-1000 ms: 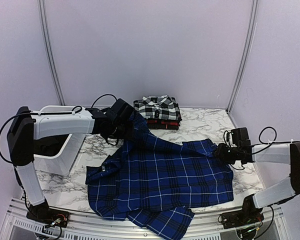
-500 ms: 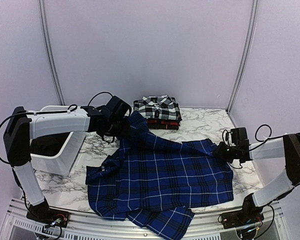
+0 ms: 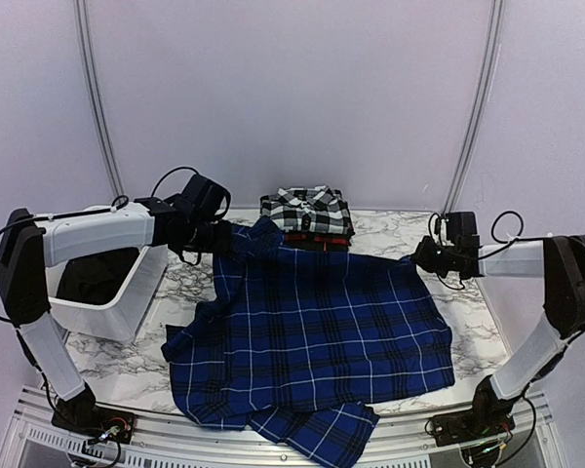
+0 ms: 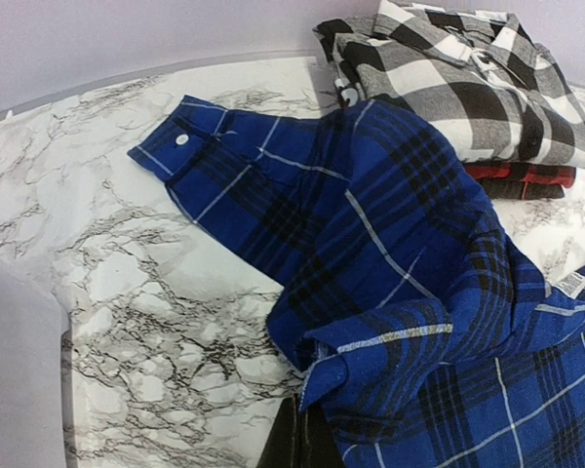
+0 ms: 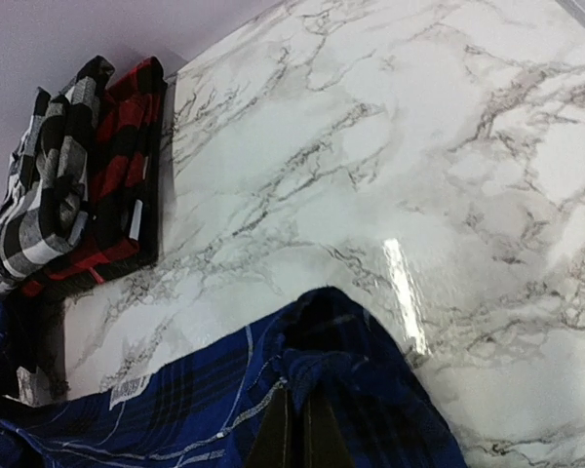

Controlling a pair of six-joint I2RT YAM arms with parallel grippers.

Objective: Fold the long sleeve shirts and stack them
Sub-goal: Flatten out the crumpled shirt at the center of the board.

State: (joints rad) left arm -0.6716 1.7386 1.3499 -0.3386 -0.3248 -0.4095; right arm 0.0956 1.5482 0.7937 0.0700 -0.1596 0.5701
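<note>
At the left edge of the worktop [image 3: 390, 234], the white tub [image 3: 127, 312] is crossed from above by the left arm, its forearm held about level and reaching toward the centre. The left gripper [image 3: 224, 239] is clamped tight on a bunched fold of the blue shirt [image 3: 322, 331], lifted off the marble near the far edge.

From there the gripped edge is stretched left to right, so the long axis runs across the worktop. The body of the shirt is draped down from both grippers toward the near edge, where some cloth hangs over.

Just behind that raised edge, at the far edge, the black-and-white shirt [image 3: 307, 210] is seen folded on top of the red-and-black shirt [image 3: 317, 239]. The left gripper looks slightly nearer to that stack.

On the right, the other corner is pinched by the fully closed right gripper [image 3: 419, 258], with its forearm level and reaching in from the right edge. Any fold will probably have to be carried toward the near edge.
</note>
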